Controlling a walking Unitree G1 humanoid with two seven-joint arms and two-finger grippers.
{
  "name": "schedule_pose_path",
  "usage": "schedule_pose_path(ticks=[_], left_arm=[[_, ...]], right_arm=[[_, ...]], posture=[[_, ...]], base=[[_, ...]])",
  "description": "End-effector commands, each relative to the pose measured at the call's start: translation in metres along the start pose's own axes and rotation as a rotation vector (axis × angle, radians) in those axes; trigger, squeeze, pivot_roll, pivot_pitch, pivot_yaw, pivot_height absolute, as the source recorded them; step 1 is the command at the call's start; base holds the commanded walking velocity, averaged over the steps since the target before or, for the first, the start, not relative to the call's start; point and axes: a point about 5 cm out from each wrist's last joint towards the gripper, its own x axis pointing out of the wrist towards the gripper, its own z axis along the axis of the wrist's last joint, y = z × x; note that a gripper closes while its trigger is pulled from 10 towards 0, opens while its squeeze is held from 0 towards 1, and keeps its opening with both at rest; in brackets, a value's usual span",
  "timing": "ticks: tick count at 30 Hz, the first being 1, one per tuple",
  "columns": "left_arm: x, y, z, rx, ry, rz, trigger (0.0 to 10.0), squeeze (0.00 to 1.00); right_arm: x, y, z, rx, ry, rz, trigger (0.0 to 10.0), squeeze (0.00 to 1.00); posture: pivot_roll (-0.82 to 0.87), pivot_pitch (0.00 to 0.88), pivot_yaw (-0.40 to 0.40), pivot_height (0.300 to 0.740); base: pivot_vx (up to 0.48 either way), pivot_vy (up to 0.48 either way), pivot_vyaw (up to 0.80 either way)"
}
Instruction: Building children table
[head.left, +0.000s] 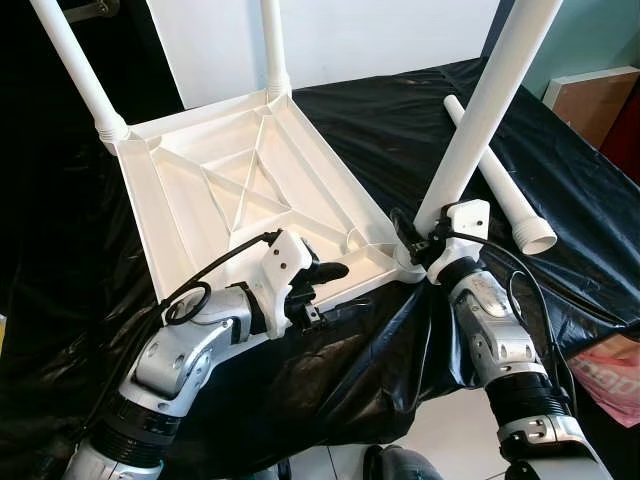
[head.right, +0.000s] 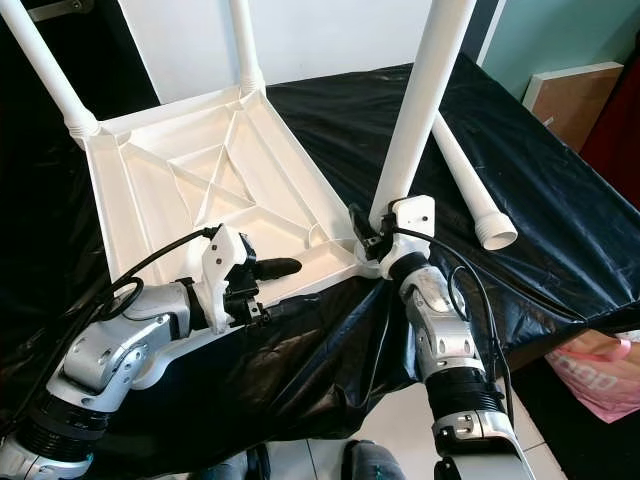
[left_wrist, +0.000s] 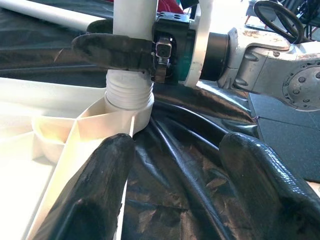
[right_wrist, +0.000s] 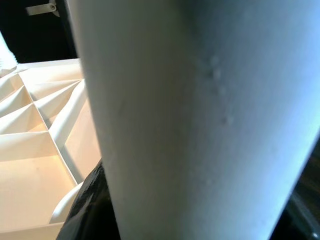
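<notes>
The white tabletop (head.left: 250, 180) lies upside down on the black-covered work table (head.left: 380, 120), ribs facing up. Two white legs (head.left: 80, 70) (head.left: 272, 45) stand in its far corners. A third leg (head.left: 480, 110) stands tilted in the near right corner socket (left_wrist: 127, 107), and my right gripper (head.left: 415, 232) is shut on its base just above the threads. This leg (right_wrist: 200, 115) is pressed close to the right wrist camera. My left gripper (head.left: 335, 272) is open at the tabletop's near edge, one finger (left_wrist: 107, 175) on the rim and the other over the black sheet.
A loose fourth leg (head.left: 500, 185) lies on the black sheet to the right of the held one. A wooden board (head.left: 590, 100) leans at the far right. A pink bag (head.left: 615, 375) sits low on the right beside the table.
</notes>
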Motion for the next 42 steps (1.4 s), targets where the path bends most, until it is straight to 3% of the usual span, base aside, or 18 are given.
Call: schedule_pose_path(ticks=[1, 3, 9, 11, 14, 20, 31, 32, 42], left_arm=[[0.000, -0.007, 0.002, 0.007, 0.002, -0.074, 10.0, 0.00], [0.000, -0.007, 0.002, 0.007, 0.002, -0.073, 10.0, 0.00], [0.000, -0.007, 0.001, 0.007, 0.004, -0.071, 10.0, 0.00], [0.000, -0.007, 0.001, 0.007, 0.006, -0.072, 10.0, 0.00], [0.001, -0.008, 0.001, 0.008, 0.002, -0.074, 10.0, 0.00], [0.002, -0.008, 0.002, 0.008, -0.002, -0.074, 10.0, 0.00], [0.004, -0.008, 0.001, 0.008, -0.006, -0.069, 10.0, 0.00], [0.004, -0.009, 0.001, 0.007, -0.005, -0.070, 10.0, 0.00], [0.005, -0.010, 0.000, 0.005, -0.004, -0.076, 10.0, 0.00]], right_arm=[[-0.010, 0.005, -0.028, 0.047, 0.145, -0.031, 10.0, 0.00], [-0.010, 0.005, -0.028, 0.046, 0.144, -0.033, 10.0, 0.00], [-0.010, 0.009, -0.027, 0.069, 0.148, -0.215, 10.0, 0.00], [-0.012, 0.012, -0.025, 0.034, 0.138, -0.345, 10.0, 0.00], [-0.017, 0.022, -0.026, 0.054, 0.124, -0.549, 10.0, 0.00], [-0.014, 0.032, -0.026, 0.095, 0.136, -0.548, 10.0, 0.00], [-0.016, 0.030, -0.021, 0.100, 0.110, -0.567, 10.0, 0.00], [-0.015, 0.031, -0.019, 0.106, 0.097, -0.547, 10.0, 1.00], [-0.017, 0.028, -0.003, 0.113, -0.019, -0.417, 10.0, 1.00]], posture=[[0.00, 0.138, 0.006, 0.740], [0.00, 0.138, 0.006, 0.740], [0.00, 0.136, 0.002, 0.740], [-0.01, 0.135, -0.001, 0.740], [-0.01, 0.133, -0.007, 0.740], [-0.01, 0.131, -0.010, 0.740], [0.00, 0.124, -0.016, 0.740], [0.00, 0.123, -0.016, 0.740], [-0.01, 0.117, -0.014, 0.740]], base=[[0.000, 0.000, 0.00], [0.000, 0.000, 0.00], [0.000, 0.000, 0.00], [0.000, 0.000, 0.00], [0.000, 0.000, 0.00], [0.000, 0.000, 0.00], [0.000, 0.000, 0.00], [0.000, 0.000, 0.00], [0.000, 0.000, 0.00]])
